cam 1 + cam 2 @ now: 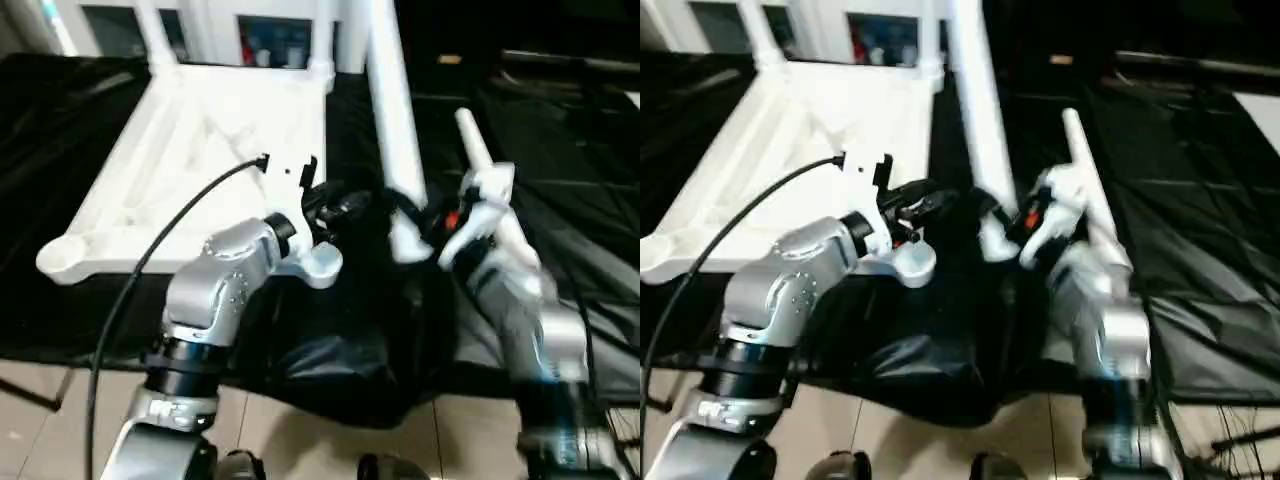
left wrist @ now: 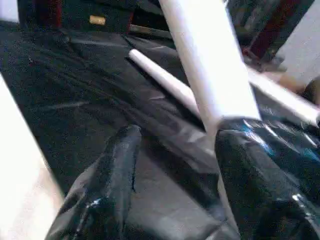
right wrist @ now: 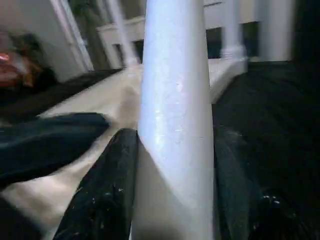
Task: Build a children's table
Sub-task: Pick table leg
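On the black-draped bench [image 1: 560, 250], the tabletop [image 1: 200, 150] lies ribbed side up, its near corner socket [image 1: 62, 258] empty. At the far corners, legs appear to stand already, though how many I cannot tell. The right gripper [image 3: 175, 165] pinches a tapered leg [image 1: 395, 120] between its jaws, holding it just beside the tabletop's right edge. The left gripper [image 2: 175, 165] has its jaws spread, one finger close to that same leg without clamping it. Another leg [image 1: 490, 180] lies loose on the cloth. By my judgement the build is partway: the held leg and the loose one remain to be seated.
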